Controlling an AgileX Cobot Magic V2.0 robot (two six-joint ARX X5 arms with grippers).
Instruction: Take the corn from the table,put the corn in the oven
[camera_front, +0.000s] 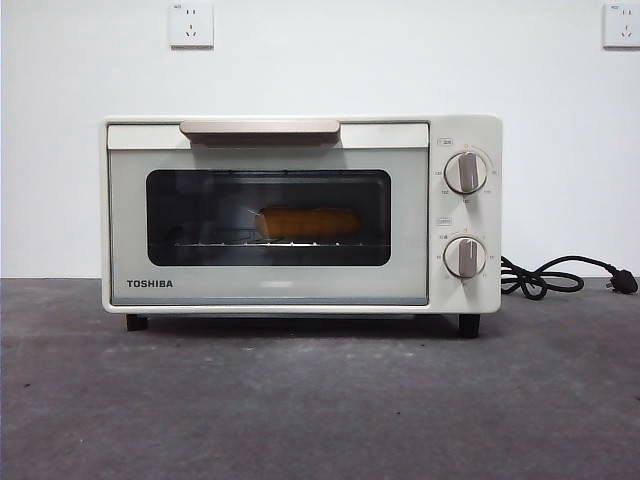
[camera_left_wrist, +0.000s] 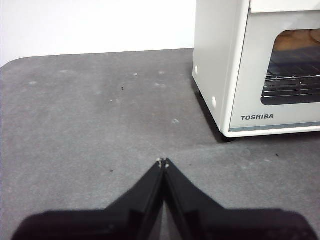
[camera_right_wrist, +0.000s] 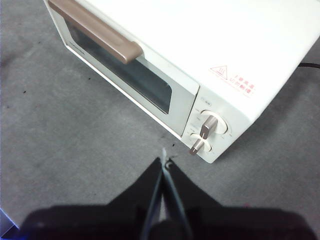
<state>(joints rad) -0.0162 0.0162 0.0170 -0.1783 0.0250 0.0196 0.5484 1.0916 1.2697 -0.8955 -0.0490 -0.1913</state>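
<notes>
The cream-white Toshiba oven (camera_front: 300, 215) stands on the dark grey table (camera_front: 320, 400) with its door closed. Through the dark glass the yellow-orange corn (camera_front: 307, 222) lies lengthwise on the wire rack inside. In the left wrist view, my left gripper (camera_left_wrist: 163, 162) is shut with nothing in it, low over the table off the oven's (camera_left_wrist: 235, 70) left front corner; a bit of corn (camera_left_wrist: 300, 37) shows behind the window. My right gripper (camera_right_wrist: 165, 161) is shut and holds nothing, raised above the table in front of the oven's (camera_right_wrist: 210, 45) knob end. Neither arm shows in the front view.
The beige bar handle (camera_front: 260, 128) runs along the door's top. Two round knobs (camera_front: 465, 172) sit on the right panel. A black cord and plug (camera_front: 560, 275) lie on the table to the oven's right. Two wall sockets (camera_front: 191, 24) are on the white wall behind.
</notes>
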